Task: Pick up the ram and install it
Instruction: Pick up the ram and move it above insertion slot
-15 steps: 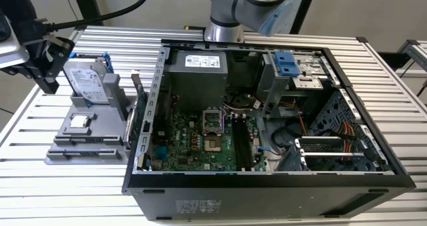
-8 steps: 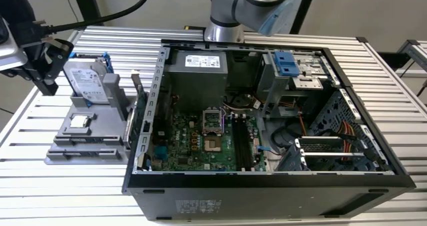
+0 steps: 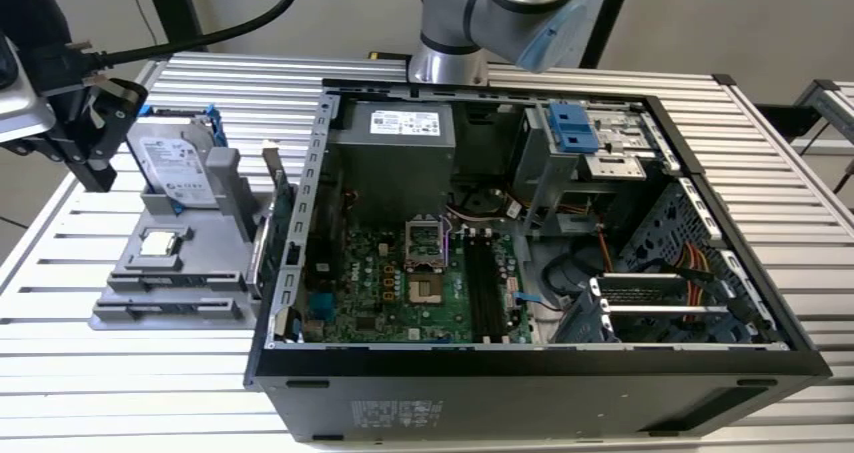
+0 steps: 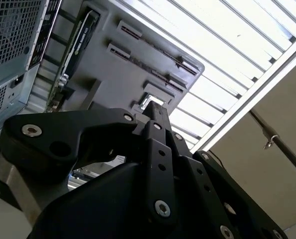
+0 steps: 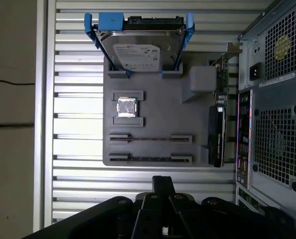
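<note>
The gripper (image 5: 163,185), closed on nothing, is held over the table (image 5: 78,99) just off the grey holder (image 5: 158,104), in whose slot the ram (image 5: 149,138) is seated edgewise.

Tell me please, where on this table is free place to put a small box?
Widest bare slats: the table at the exterior view's lower left, bordered by the gray fixture and the computer case. Another patch lies beyond the hard drive, toward the far edge. Crowded: the gap between fixture and case, where a card stands.
</note>
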Tool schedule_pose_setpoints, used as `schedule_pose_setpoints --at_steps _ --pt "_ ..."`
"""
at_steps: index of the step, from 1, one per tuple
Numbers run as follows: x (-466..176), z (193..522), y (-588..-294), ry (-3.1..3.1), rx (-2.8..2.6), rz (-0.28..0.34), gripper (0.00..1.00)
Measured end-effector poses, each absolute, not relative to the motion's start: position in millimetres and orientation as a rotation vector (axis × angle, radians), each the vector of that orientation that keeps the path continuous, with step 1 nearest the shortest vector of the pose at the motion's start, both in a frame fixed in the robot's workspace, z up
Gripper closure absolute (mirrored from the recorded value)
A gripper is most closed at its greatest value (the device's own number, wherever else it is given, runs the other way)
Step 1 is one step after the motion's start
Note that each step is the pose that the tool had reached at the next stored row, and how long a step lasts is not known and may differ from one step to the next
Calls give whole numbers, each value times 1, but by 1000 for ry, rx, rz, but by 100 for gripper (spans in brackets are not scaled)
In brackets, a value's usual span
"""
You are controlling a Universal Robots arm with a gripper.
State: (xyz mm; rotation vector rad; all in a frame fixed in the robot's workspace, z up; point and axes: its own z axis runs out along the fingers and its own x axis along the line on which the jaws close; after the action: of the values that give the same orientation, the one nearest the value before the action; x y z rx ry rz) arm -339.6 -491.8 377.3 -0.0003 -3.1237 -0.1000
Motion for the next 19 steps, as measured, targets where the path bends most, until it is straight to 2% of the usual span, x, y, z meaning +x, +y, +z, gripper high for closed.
schedule_pose_setpoints --at_steps 19 --pt "-340 377 -492 -3122 54 -97 100"
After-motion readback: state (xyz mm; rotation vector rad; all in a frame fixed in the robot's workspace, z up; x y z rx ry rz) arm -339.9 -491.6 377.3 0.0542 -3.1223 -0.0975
